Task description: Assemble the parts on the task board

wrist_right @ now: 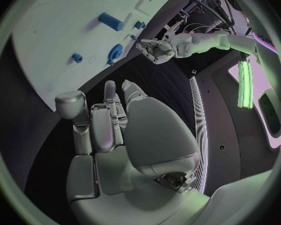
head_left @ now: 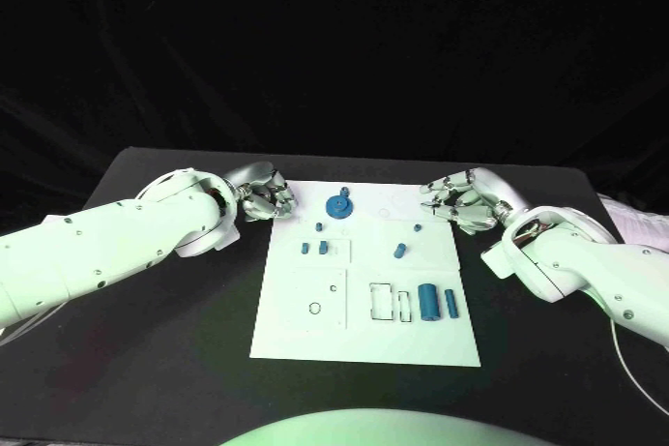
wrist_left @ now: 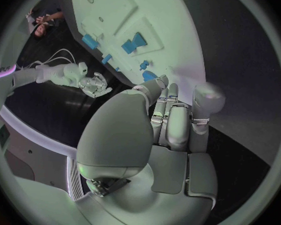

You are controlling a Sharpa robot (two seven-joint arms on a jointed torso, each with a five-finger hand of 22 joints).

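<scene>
Hands — left hand (head_left: 265, 200), right hand (head_left: 464, 199) — flank task board (head_left: 300, 330) far corners.

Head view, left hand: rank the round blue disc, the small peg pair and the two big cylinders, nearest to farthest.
From the left hand:
1. Round blue disc, at the board's far edge, beside the hand.
2. Small peg pair, mid-board, left half.
3. Two big cylinders, near right part of the board, farthest.
</scene>
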